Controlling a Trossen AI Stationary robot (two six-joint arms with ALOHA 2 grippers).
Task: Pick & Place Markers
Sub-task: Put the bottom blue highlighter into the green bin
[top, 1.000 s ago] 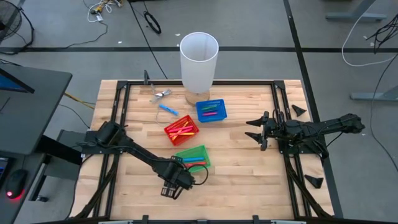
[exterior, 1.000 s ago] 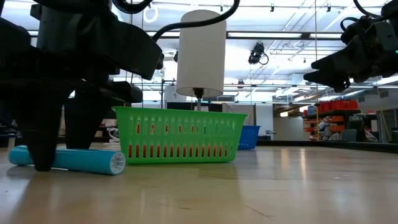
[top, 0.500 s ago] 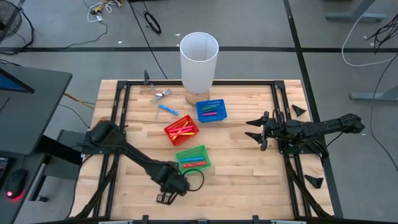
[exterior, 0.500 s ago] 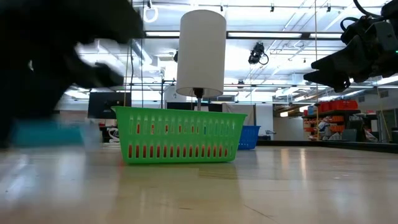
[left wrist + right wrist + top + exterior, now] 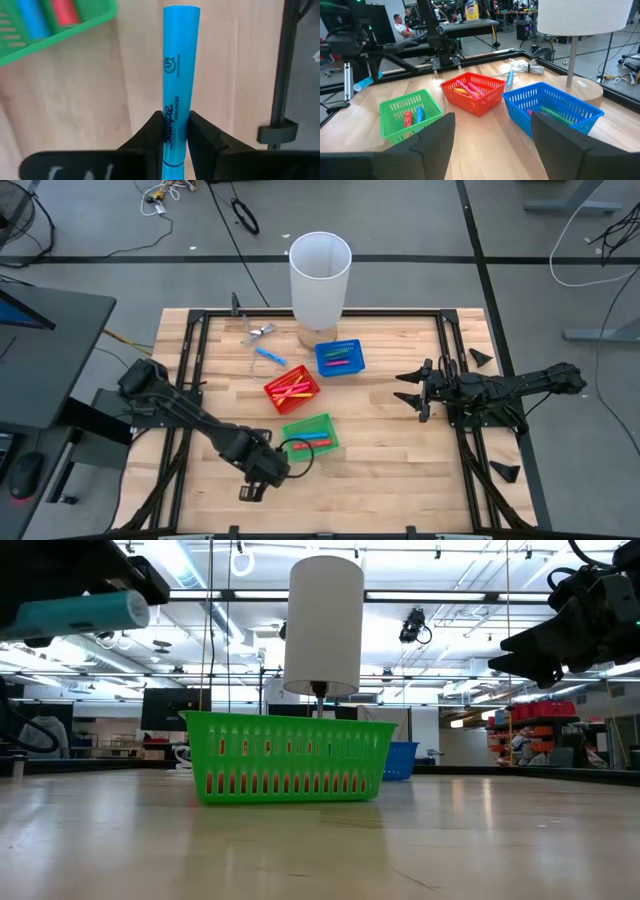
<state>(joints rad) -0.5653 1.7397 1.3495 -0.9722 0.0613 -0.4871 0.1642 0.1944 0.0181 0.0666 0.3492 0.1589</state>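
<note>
My left gripper (image 5: 250, 488) hangs above the table's near left part, shut on a light blue marker (image 5: 180, 65), which also shows high up in the low view (image 5: 85, 612). Just to its far right stands the green basket (image 5: 310, 435), holding a red and a blue marker. The red basket (image 5: 292, 390) and the blue basket (image 5: 339, 357) also hold markers. One more blue marker (image 5: 269, 357) lies flat on the table beyond the red basket. My right gripper (image 5: 410, 388) waits open at the right, level, touching nothing. My left gripper pinches the blue marker's printed barrel (image 5: 171, 111) between its two fingers (image 5: 150, 131), toward one end of the marker. The fingers come from above and lie across the marker. It is lifted clear of the table, nearly level, its longer part sticking out free.
A tall white cylinder on a round wooden foot (image 5: 320, 275) stands at the table's far middle. A bundled pale cord (image 5: 258, 332) lies to its left. Black frame rails (image 5: 190, 370) run along the table's sides. Bare wood lies in front of the green basket.
My left gripper stood with its fingers around the blue marker lying on the table near the front edge. It has taken hold and risen, shifting a little toward the table's left. The marker has been lifted clear and stays nearly level.
</note>
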